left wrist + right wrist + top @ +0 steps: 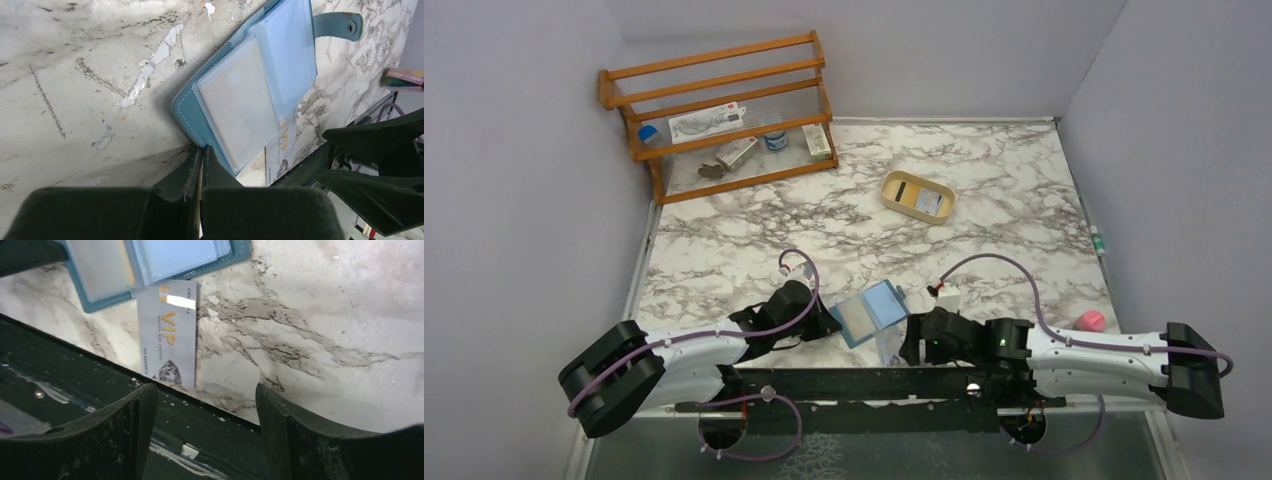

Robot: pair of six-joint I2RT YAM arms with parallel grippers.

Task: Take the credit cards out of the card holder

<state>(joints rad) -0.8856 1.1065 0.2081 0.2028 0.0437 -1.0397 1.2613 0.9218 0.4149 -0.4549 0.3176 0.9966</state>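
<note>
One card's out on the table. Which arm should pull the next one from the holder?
Right, probably. The right gripper is open and empty, just beside the VIP card and the open card holder. The left gripper is shut at the holder's near edge, seemingly steadying it.

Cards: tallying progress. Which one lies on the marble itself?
The grey VIP card, at the open card holder's edge; the others lie in the tan tray.
</note>
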